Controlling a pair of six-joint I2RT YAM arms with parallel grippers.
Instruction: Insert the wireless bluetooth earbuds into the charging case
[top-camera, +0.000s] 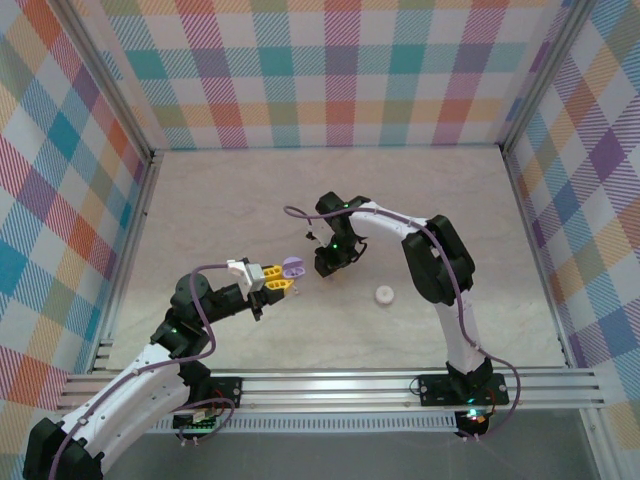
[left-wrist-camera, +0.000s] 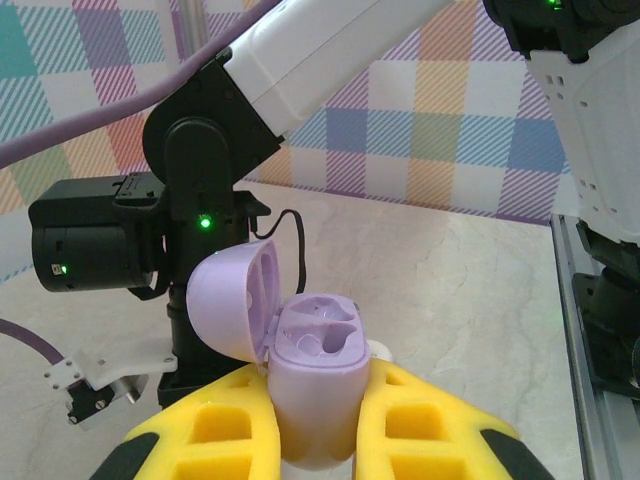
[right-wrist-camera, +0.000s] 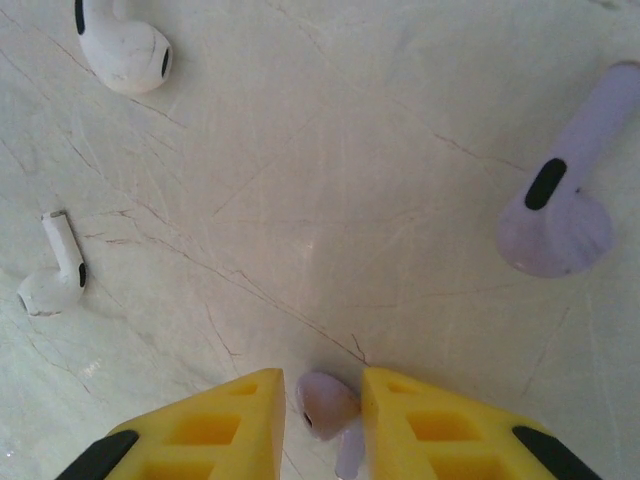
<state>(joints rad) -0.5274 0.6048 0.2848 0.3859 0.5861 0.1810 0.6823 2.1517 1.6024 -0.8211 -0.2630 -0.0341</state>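
1. Pale counter (right-wrist-camera: 330, 200) bears a purple earbud (right-wrist-camera: 325, 400) between your right fingers (right-wrist-camera: 220, 430) — narrow, but whether they pinch it firmly I cannot tell.
2. Close gently on its head, then lift straight.
3. Your left fingers (left-wrist-camera: 430, 420) clamp the open charging case (left-wrist-camera: 315, 390), raised nearby.

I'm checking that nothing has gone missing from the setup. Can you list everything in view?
case: one, pale purple, lid open, in the left gripper
purple earbuds: two, pale purple; one lying on the table, one between the right gripper's fingers
white earbuds: two, white, on the table
disc: one, white, on the table near the right arm
table: one, pale marbled, under everything
walls: plaid, around the table
arms: two, white and black, left, right
left gripper: one, yellow fingers, shut on the case
right gripper: one, yellow fingers, either side of a purple earbud; grip unclear
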